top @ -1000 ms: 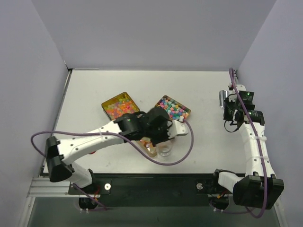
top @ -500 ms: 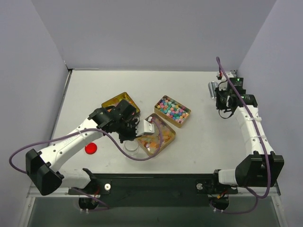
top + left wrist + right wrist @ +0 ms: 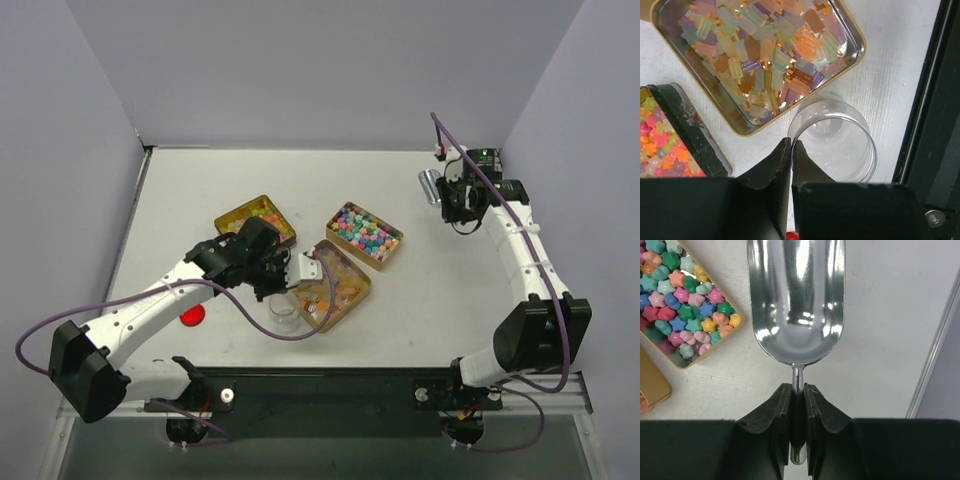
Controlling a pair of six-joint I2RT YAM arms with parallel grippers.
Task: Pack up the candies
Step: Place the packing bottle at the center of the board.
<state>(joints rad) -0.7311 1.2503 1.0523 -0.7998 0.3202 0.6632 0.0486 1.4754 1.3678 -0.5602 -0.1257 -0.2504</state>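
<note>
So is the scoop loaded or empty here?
Empty. In the right wrist view the scoop shows a bare, shiny metal bowl with nothing in it. The right gripper is shut on its handle.

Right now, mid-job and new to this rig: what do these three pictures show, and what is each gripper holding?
Two robot arms are bolted at the near edge of a table. One picture looks down from overhead; the others come from a camera on each wrist. On it lie three open tins of candies: pastel stars, lolly shapes and gummies, plus a red lid. The left gripper pinches the rim of an empty clear jar; the right gripper clamps the handle of an empty metal scoop.
</note>
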